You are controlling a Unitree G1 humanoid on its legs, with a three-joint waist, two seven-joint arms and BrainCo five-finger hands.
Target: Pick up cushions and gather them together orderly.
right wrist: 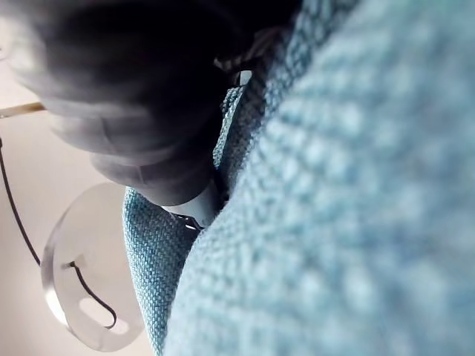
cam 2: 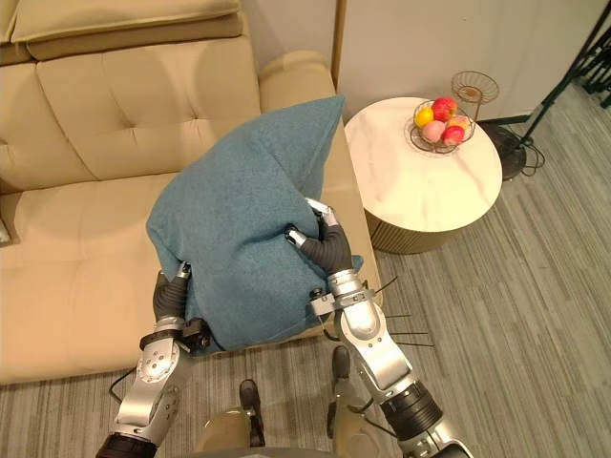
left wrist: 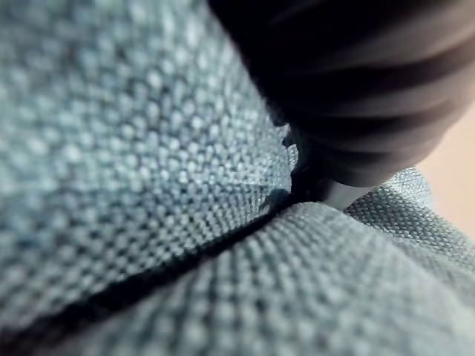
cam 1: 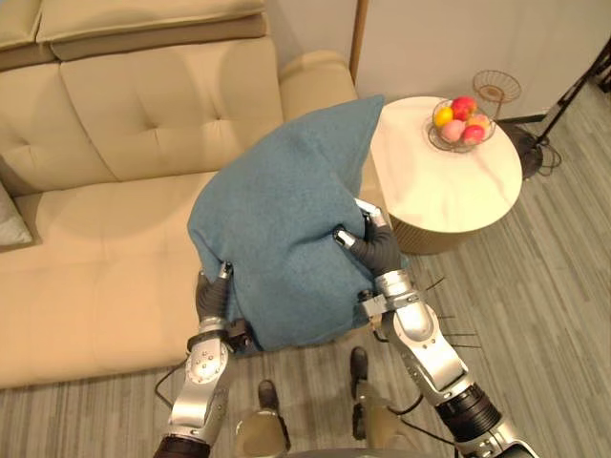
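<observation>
Cushion: blue, held up over the sofa front edge; long axis tilted, top corner pointing up and away
Right robot hand: curled, pinching its side
Left robot hand: against its lower edge; grip cannot be told

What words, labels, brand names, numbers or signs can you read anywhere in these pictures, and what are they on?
No text can be read anywhere.
blue cushion: plain woven cloth, no label or tag showing.
sofa: no text.
round table: no text.
wire fruit basket: no text.
</observation>
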